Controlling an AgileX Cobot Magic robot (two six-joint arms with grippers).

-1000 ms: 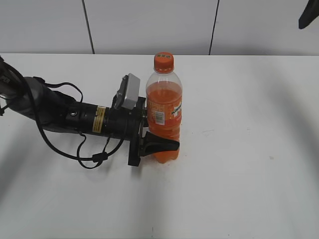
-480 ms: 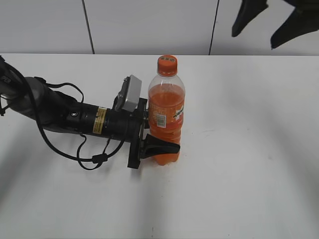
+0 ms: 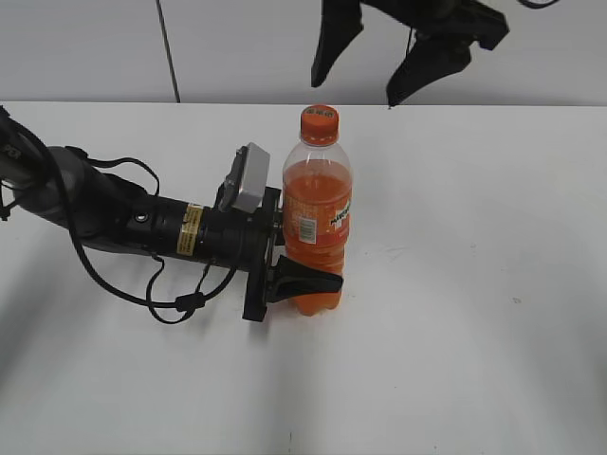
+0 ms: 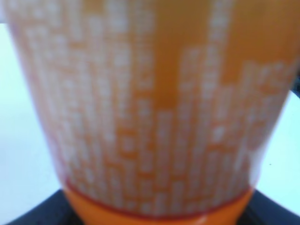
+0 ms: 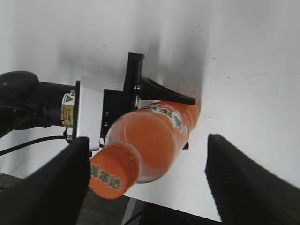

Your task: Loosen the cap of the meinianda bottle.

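Note:
The meinianda bottle (image 3: 316, 223) stands upright on the white table, full of orange drink, with an orange label and white barcode patch. Its orange-red cap (image 3: 320, 123) is on top. My left gripper (image 3: 296, 278) lies low from the left and is shut on the bottle's lower body; the left wrist view is filled by the blurred label (image 4: 154, 108). My right gripper (image 3: 373, 71) hangs open above and slightly right of the cap, not touching it. In the right wrist view the cap (image 5: 114, 172) sits close to the left finger, with the open gripper (image 5: 147, 183) around it.
The white table (image 3: 474, 313) stretches right of and in front of the bottle. The left arm with its cables (image 3: 123, 227) lies across the table's left side. A grey panelled wall (image 3: 237, 47) stands behind.
My right gripper has come in from the upper right, moving left to hang over the cap. The bottle and left gripper have hardly moved.

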